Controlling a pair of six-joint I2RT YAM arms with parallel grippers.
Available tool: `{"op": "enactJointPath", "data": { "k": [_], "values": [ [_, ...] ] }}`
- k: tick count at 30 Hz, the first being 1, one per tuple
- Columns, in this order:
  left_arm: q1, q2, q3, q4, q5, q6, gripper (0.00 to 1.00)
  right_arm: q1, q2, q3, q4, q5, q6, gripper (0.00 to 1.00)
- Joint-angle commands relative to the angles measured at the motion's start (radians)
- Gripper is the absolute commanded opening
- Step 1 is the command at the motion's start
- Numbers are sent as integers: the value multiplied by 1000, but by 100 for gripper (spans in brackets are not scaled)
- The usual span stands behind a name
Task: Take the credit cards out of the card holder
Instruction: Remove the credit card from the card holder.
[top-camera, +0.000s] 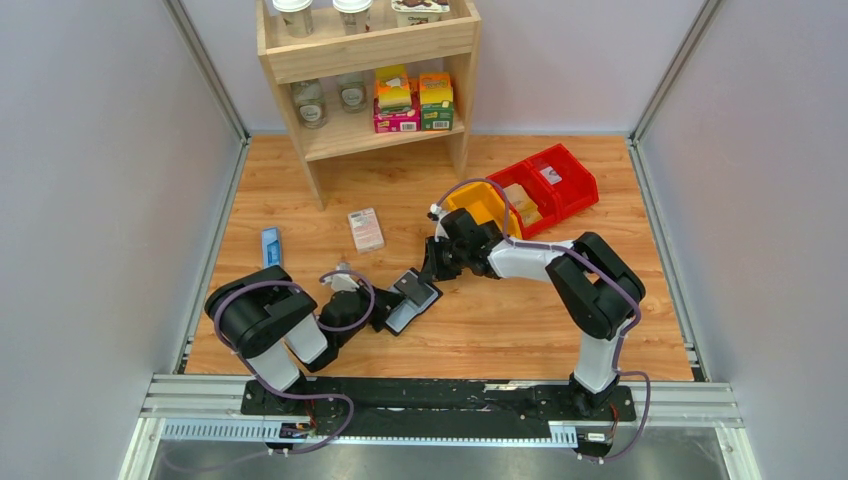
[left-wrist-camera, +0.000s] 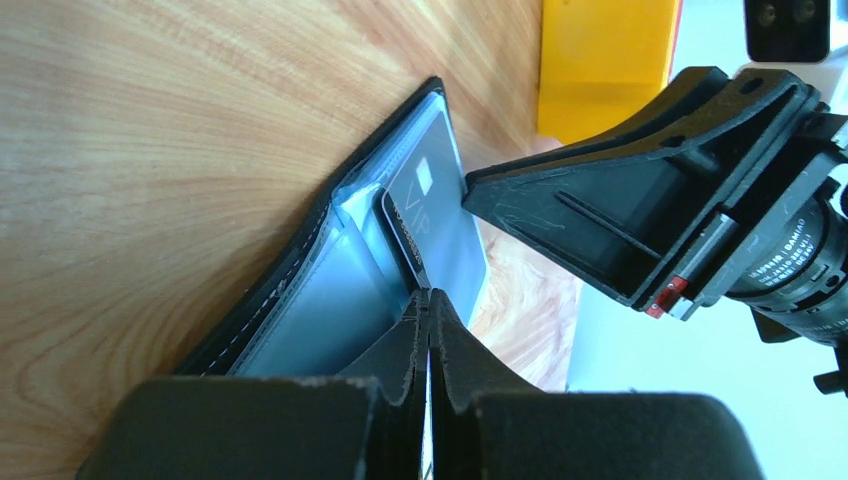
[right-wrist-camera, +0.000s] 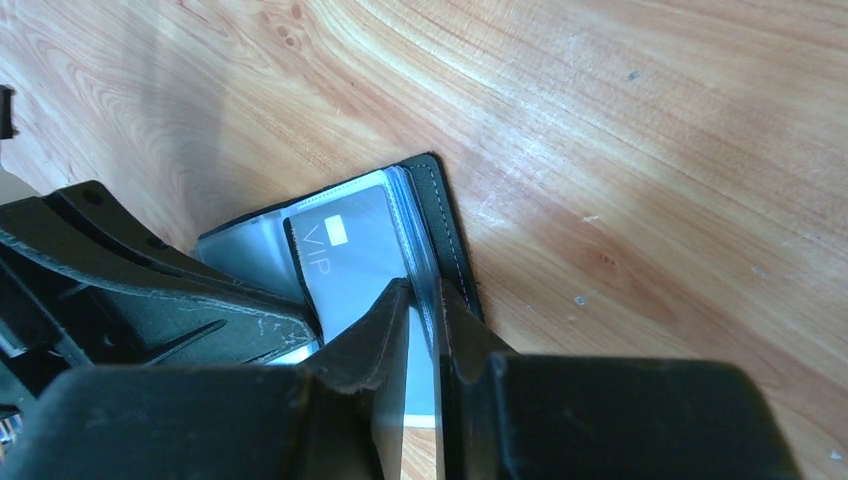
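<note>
left gripper (left-wrist-camera: 428, 312), pinched shut, meets card holder (left-wrist-camera: 300, 300); right gripper (right-wrist-camera: 425, 315) narrowly clamps its flap; yellow bin (left-wrist-camera: 600, 60) beyond.

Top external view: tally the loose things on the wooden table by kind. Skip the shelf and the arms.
Bins: 3 (yellow bin, red bin, second red bin)
Small boxes: 2 (blue box, pink-and-white box)
Holders: 1 (card holder)
Total: 6

Matt leathery card holder (right-wrist-camera: 450, 225), glossy plastic inside; smooth grained wooden table (right-wrist-camera: 650, 150)
</note>
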Motion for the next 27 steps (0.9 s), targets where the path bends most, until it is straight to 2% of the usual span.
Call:
{"op": "enactJointPath", "data": {
  "k": [1,7,10,14,16,19,21,27],
  "values": [
    [-8,57,-73,159,29,-83,0,8,58,-24,-99,16,13,14],
    [-9,37,-104,150,10,-99,0,6,39,-36,-92,28,18,14],
    [-9,3,-105,81,-4,-111,0,6,33,-41,-87,28,18,14],
    [-9,-92,-61,-110,24,-81,0,6,24,-44,-85,36,19,14],
    [-9,-202,-17,-259,30,-56,0,6,18,-47,-85,41,21,14],
    [-9,-328,77,-634,26,-4,0,6,13,-47,-89,47,19,14],
    [-9,-405,114,-777,9,25,0,6,13,-45,-90,47,19,14],
    [-9,-485,168,-962,22,68,0,6,9,-45,-93,53,19,14]
  ]
}}
